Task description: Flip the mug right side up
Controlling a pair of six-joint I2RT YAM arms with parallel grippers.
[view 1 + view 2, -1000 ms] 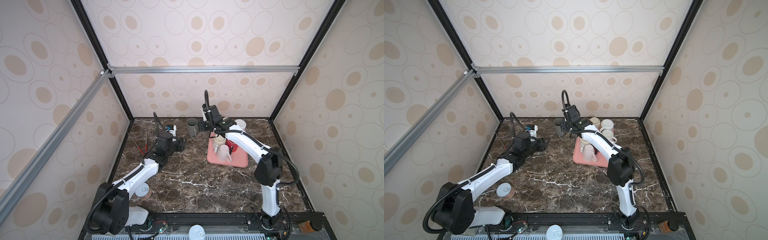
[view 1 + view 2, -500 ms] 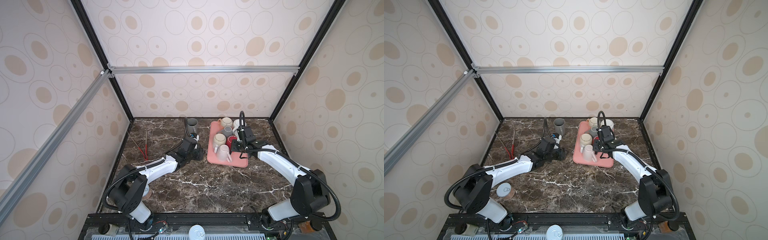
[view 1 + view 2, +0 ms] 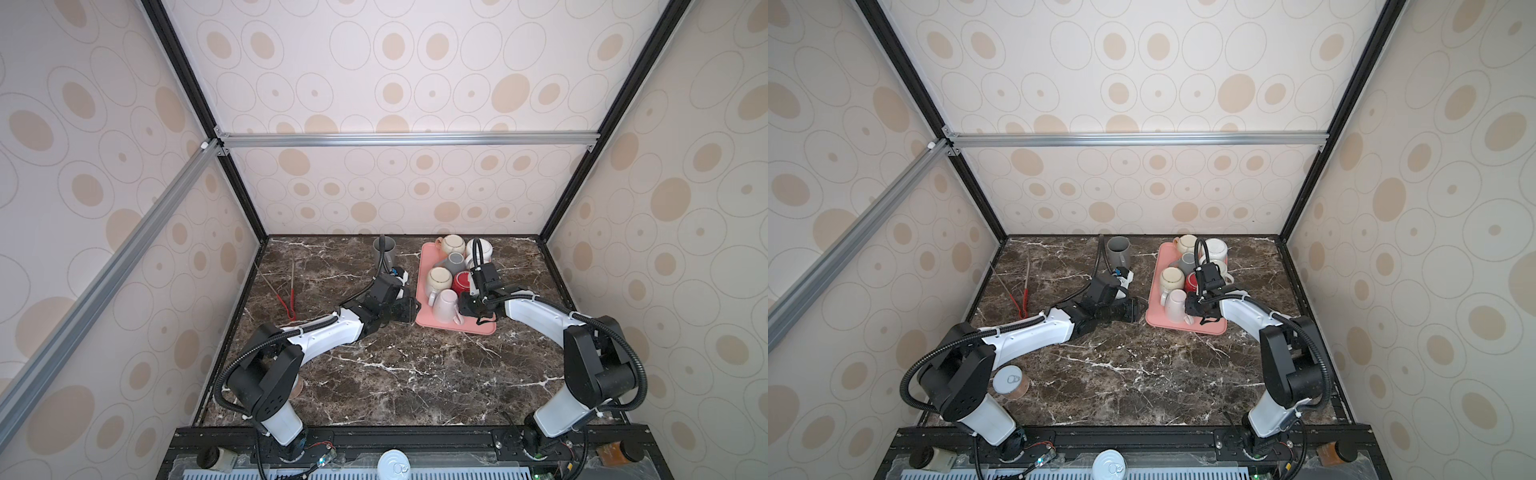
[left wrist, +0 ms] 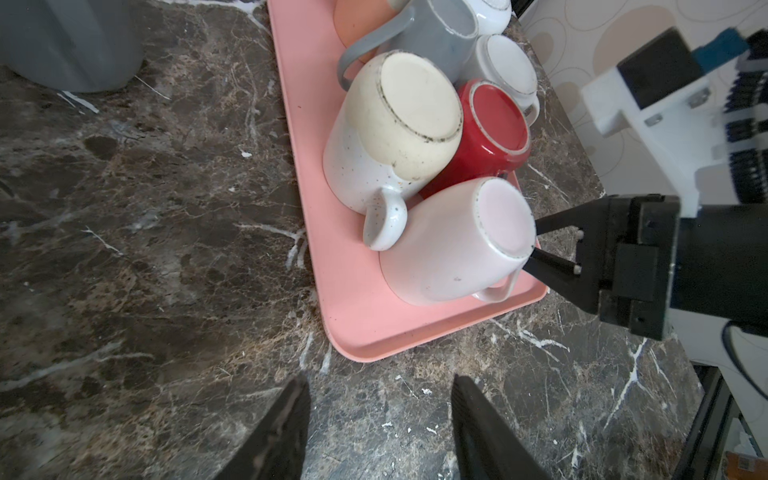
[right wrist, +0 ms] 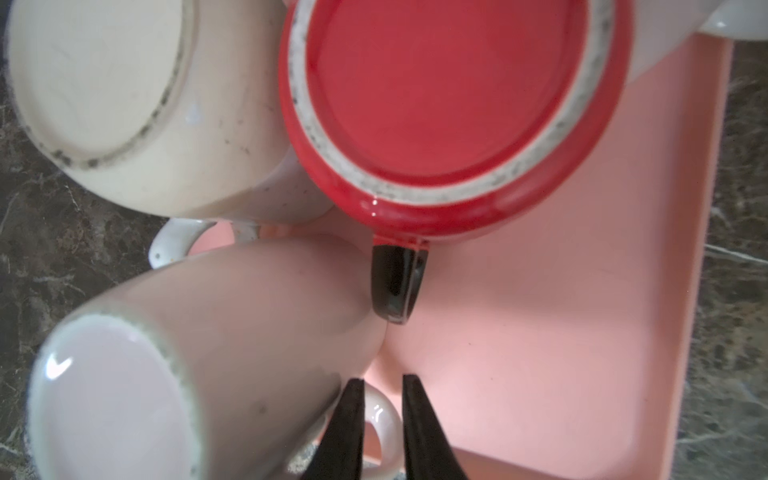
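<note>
Right gripper (image 5: pixel 382 379) nearly closed, pinching upside-down pink mug (image 5: pixel 228 332) by its handle; mug body sits between the 2 grippers. Left gripper (image 4: pixel 378 380) half open, empty, beside pink tray (image 4: pixel 353 311).

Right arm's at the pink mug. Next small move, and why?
Probably close the right gripper fully on the handle of the pink mug before lifting. Its jaws sit either side of the handle, narrowly apart; a firm pinch isn't clear. The mug stands bottom up on the pink tray, red mug close beside, so a loose grip could slip.
</note>
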